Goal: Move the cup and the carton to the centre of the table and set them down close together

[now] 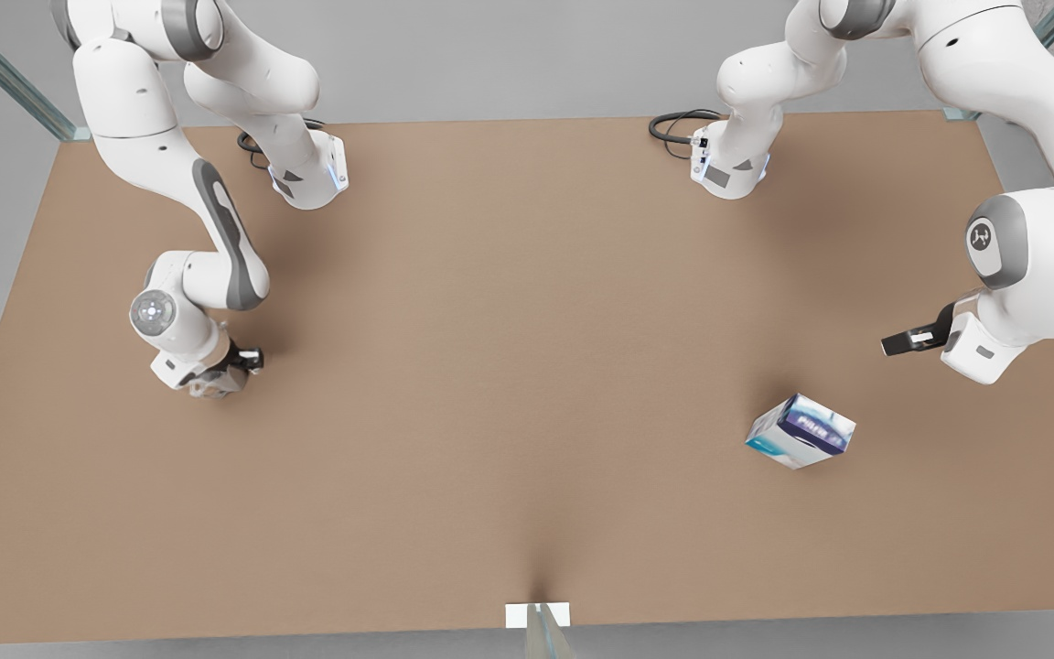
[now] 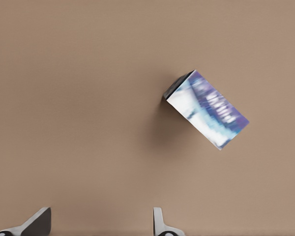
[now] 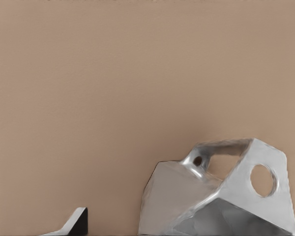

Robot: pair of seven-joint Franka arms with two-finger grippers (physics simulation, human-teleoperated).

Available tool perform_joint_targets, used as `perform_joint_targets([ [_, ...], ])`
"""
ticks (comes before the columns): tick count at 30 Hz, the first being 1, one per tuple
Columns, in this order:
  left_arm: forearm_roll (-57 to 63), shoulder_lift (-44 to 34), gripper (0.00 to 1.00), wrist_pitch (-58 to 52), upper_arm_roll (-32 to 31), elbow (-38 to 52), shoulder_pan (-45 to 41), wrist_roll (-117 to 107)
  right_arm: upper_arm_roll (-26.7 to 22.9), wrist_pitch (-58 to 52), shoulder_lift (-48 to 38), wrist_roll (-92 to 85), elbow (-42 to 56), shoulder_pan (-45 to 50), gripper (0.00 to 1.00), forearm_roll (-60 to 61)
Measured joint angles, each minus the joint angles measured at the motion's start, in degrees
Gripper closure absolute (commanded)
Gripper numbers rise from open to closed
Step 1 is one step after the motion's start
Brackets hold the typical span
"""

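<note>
Cup (image 3: pixel 221 191) at right fingers (image 3: pixel 76 222); carton (image 1: pixel 801 431) apart.

The carton (image 2: pixel 207 109) is lying askew on the table (image 2: pixel 78 98), apparently clear of the left gripper (image 2: pixel 101 223), whose fingertips are standing apart.

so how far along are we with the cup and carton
Nothing is done yet. The carton lies off centre toward the front view's right, with the left gripper open and apart from it. The right gripper is at the cup on the front view's left; grasp unconfirmed. Both moves to the table centre remain.
</note>
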Motion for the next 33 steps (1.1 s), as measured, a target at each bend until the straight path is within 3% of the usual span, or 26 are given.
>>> perform_joint_targets([
  [11,0.01,0.53,0.0,0.0,0.0,0.0,0.0,-0.09,0.05,-0.3,-0.26,-0.37,0.5,-0.41,0.79,0.04],
  [17,0.0,0.53,0.0,-0.08,0.0,-0.08,-0.05,-0.17,0.69,-11.14,-1.23,-0.76,5.43,-0.03,0.79,0.17],
  [23,0.05,1.28,0.0,0.37,0.0,0.0,-0.01,-0.62,7.5,-13.19,-3.03,-0.44,5.39,-0.23,0.79,6.88],
  [28,0.11,2.67,0.0,5.25,-2.01,0.0,-0.17,-22.88,11.57,-12.96,-2.9,-0.05,5.25,1.41,0.79,13.51],
  [33,0.3,4.57,0.0,8.5,-5.02,0.0,-0.27,-34.6,11.53,-12.48,-2.31,11.21,11.7,11.37,0.79,15.96],
])
